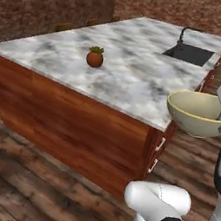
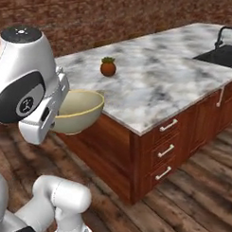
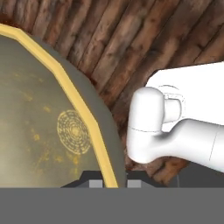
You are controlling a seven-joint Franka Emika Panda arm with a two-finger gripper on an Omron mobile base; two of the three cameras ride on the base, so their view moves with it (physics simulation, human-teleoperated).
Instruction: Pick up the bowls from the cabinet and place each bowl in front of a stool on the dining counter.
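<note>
I hold the tan-beige bowl in the air beside the near corner of the dining counter, off its edge and about level with the marble top. In the hand view my gripper is shut on the bowl's rim, one fingertip inside the bowl and one outside. The bowl hangs over the wooden floor. In the right base view the hand is plainly seen at the bowl's rim. The cabinet and the pale-green bowl are out of view.
A small orange-brown potted plant stands on the marble top. A black inset sink with a dark faucet lies at the counter's far end. Drawers face the counter's near side. Brick wall behind.
</note>
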